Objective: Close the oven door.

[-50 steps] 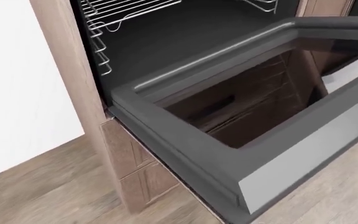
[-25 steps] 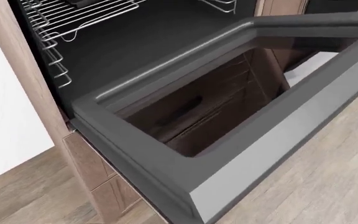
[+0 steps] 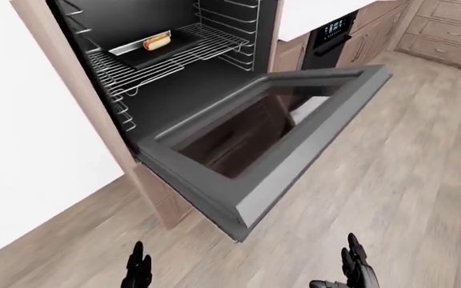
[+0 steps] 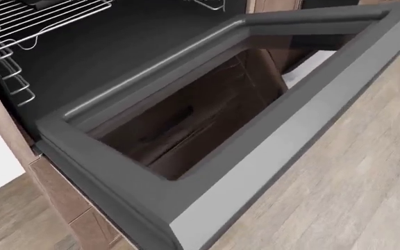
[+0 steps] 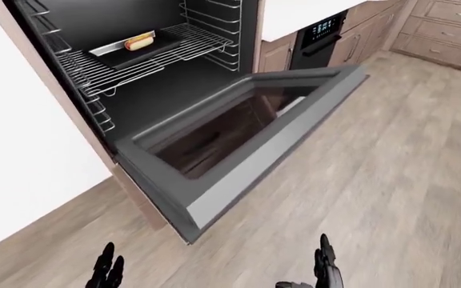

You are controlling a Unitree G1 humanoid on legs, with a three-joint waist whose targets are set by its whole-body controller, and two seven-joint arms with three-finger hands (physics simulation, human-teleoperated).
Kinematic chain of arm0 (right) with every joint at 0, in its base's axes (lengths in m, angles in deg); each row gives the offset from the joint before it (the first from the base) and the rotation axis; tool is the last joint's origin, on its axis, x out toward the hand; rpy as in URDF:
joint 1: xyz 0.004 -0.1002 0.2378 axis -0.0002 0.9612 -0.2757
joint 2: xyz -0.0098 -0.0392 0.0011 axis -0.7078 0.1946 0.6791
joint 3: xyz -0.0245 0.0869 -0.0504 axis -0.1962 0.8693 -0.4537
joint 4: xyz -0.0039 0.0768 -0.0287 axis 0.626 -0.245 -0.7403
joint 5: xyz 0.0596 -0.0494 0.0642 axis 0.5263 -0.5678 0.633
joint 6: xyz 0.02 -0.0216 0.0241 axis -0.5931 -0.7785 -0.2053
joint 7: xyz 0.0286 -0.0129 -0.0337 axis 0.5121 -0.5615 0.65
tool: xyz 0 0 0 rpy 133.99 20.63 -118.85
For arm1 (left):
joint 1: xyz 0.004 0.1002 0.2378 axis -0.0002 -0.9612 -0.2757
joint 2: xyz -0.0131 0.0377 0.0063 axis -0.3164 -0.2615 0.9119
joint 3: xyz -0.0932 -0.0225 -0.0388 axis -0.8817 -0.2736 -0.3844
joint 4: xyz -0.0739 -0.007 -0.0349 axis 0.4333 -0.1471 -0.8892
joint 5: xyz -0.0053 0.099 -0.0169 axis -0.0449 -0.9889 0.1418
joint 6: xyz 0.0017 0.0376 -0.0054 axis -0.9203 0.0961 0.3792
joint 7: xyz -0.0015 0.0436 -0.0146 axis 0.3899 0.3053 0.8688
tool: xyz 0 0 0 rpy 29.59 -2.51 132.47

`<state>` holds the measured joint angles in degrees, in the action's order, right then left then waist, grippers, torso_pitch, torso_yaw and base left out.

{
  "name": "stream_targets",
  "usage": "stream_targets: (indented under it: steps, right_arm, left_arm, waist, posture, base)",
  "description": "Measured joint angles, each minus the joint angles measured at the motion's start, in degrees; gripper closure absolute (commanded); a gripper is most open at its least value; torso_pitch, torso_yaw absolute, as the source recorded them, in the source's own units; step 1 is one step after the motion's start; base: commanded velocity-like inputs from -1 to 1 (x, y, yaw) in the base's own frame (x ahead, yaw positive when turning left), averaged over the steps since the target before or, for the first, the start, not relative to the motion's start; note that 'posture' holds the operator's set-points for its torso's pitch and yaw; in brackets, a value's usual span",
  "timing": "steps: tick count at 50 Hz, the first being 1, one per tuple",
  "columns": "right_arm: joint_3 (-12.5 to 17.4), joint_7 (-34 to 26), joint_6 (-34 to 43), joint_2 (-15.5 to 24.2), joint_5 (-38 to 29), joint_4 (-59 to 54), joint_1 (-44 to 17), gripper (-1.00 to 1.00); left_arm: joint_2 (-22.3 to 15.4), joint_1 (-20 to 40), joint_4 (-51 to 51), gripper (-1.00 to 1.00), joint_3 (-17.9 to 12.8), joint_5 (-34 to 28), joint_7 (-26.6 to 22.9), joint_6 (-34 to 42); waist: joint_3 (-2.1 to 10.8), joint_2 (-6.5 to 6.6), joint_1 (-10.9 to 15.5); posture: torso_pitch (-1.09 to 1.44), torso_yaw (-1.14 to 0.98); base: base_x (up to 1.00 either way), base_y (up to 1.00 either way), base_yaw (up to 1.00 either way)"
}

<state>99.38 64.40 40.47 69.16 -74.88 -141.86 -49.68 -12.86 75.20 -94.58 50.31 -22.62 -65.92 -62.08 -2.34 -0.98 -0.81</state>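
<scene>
Oven door (image 3: 279, 129) open, both hands cut off btm, grip unclear

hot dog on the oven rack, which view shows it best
The left-eye view shows it best: the hot dog lies whole on a dark tray on the oven rack. The right-eye view shows nearly the same, slightly smaller. The head view cuts it off, showing only the oven door and rack wires.

You get flat, even, bright light with sharp renders; the oven (image 3: 159, 66) cavity stays dark, and the floor (image 3: 407, 174) blurs slightly.
</scene>
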Motion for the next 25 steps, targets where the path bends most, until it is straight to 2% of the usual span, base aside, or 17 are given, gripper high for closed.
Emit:
stream_targets:
  steps: [1,2,14,25]
  right_arm:
    - [0.0,-0.1,0.0,0.0,0.1,-0.1,0.0,-1.0]
    - [-0.1,-0.2,0.2,-0.3,0.1,-0.1,0.0,-1.0]
    - [-0.2,-3.9,0.8,-0.7,2.0,0.3,-0.5,-1.0]
    - [-0.2,-5.5,1.5,-0.8,3.2,0.1,-0.2,-1.0]
  left_arm:
    - [-0.2,0.0,0.0,-1.0,-0.1,0.0,0.1,0.0]
    - [-0.5,0.0,0.0,-1.0,-0.3,0.1,0.2,0.0]
    - [-0.5,0.2,0.1,-1.0,-0.5,0.3,0.5,0.1]
    - [-0.7,0.1,0.0,-1.0,-0.7,0.5,0.4,0.1]
  waist:
    - [0.05,0.97,0.1]
    - [-0.09,1.05,0.2]
    - [1.39,0.23,0.4]
    - [1.61,0.15,0.4]
  posture:
    - [0.0,0.0]
    - [0.0,0.0]
    - [0.0,0.0]
    - [0.0,0.0]
  base:
    - [0.0,0.0,0.0]
    - [0.0,0.0,0.0]
    - [0.0,0.0,0.0]
    - [0.0,0.0,0.0]
